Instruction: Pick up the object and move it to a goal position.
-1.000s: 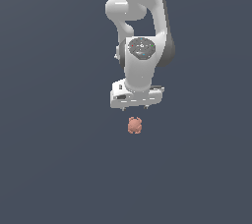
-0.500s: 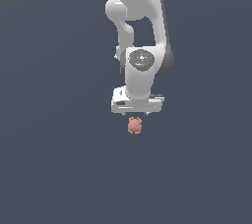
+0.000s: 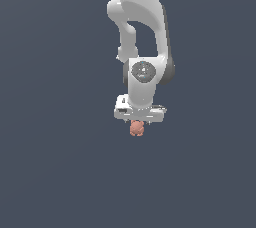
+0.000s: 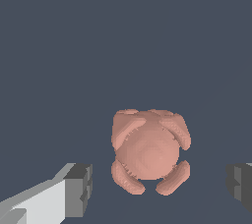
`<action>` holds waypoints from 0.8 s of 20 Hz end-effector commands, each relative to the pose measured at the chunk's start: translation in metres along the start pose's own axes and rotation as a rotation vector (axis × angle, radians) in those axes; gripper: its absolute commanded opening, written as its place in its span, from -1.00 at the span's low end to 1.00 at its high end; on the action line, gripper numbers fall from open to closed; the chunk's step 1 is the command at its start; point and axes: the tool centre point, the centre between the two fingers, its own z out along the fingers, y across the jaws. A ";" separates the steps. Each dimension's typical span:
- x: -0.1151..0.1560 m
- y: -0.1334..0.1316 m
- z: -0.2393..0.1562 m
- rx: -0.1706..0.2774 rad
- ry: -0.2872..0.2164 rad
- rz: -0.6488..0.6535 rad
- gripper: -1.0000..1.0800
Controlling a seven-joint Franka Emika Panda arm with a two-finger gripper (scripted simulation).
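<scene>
The object is a small lumpy salmon-pink blob on the dark grey floor. In the wrist view it fills the space between the two dark finger pads, with a gap on each side. My white gripper hangs straight down from the arm, right over the blob, and its body hides the blob's top in the exterior view. The jaws are open and wide apart, touching nothing.
The white arm rises from the gripper toward the top of the exterior view. The flat dark grey floor spreads all around.
The gripper has come down toward the blob; the gap seen between them before has closed. The blob has not moved.
</scene>
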 end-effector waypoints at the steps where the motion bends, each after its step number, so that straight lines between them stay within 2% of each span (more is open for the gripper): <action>1: 0.001 0.000 0.002 0.000 0.003 0.011 0.92; 7: 0.001 0.000 0.008 0.000 0.002 0.008 0.92; 16: 0.000 0.000 0.049 0.000 0.003 0.012 0.92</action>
